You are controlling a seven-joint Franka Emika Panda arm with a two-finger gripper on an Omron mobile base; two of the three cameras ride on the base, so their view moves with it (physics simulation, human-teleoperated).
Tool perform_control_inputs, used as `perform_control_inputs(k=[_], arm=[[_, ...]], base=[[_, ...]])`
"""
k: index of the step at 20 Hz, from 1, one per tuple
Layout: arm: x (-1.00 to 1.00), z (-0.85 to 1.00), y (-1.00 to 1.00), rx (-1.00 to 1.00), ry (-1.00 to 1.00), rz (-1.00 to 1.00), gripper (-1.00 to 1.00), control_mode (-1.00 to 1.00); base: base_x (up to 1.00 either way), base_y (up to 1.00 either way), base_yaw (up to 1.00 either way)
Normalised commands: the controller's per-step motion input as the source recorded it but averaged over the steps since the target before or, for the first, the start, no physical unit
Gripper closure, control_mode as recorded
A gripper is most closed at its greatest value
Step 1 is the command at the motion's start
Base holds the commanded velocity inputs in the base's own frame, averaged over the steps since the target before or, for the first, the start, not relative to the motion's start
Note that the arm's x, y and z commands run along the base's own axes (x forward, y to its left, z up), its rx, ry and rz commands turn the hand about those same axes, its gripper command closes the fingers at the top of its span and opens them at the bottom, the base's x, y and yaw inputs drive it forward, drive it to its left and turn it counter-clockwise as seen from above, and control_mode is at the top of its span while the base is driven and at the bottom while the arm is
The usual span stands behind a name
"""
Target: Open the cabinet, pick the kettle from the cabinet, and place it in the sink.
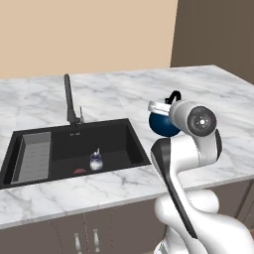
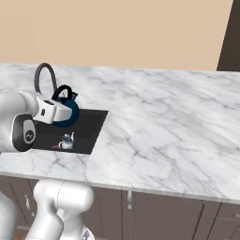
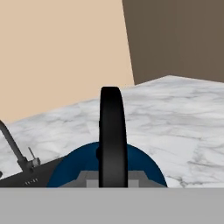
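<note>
The dark-blue kettle (image 1: pixel 161 124) (image 2: pixel 70 114) hangs in the air over the right edge of the black sink (image 1: pixel 116 140) (image 2: pixel 93 125). My gripper (image 1: pixel 167 102) (image 2: pixel 64 104) is shut on its black arched handle (image 3: pixel 113 133), which stands upright between the fingers in the hand view. Below the handle shows the round blue kettle body (image 3: pixel 74 168). The tall black faucet (image 1: pixel 70 101) (image 2: pixel 42 74) (image 3: pixel 14 151) rises behind the basin. A grey ribbed tray (image 1: pixel 33 156) lies in the basin's left part. The cabinet's doors are out of view.
A small white-and-blue teapot stands on the sink floor beside a small red thing (image 1: pixel 79 171). White marble counter (image 2: pixel 164 126) spreads wide to the right. A grey-brown panel (image 1: pixel 213 32) rises at the back right. Lower cabinet fronts (image 1: pixel 87 238) run under the counter.
</note>
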Motion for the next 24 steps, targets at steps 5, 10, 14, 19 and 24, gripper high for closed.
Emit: perform_control_inputs(k=[5,10,14,19,24], arm=[[0.00,0.00,0.00,0.00,0.00,0.00,1.00,1.00],[0.00,0.00,0.00,0.00,0.00,0.00,1.00,1.00],[0.00,0.00,0.00,0.00,0.00,0.00,1.00,1.00],[0.00,0.00,0.00,0.00,0.00,0.00,1.00,-1.00],[0.00,0.00,0.00,0.00,0.00,0.00,1.00,-1.00]], base=[[0.01,-0.02,0.00],[0.00,0.00,0.00],[0.00,0.00,0.00],[0.00,0.00,0.00],[0.00,0.00,0.00]])
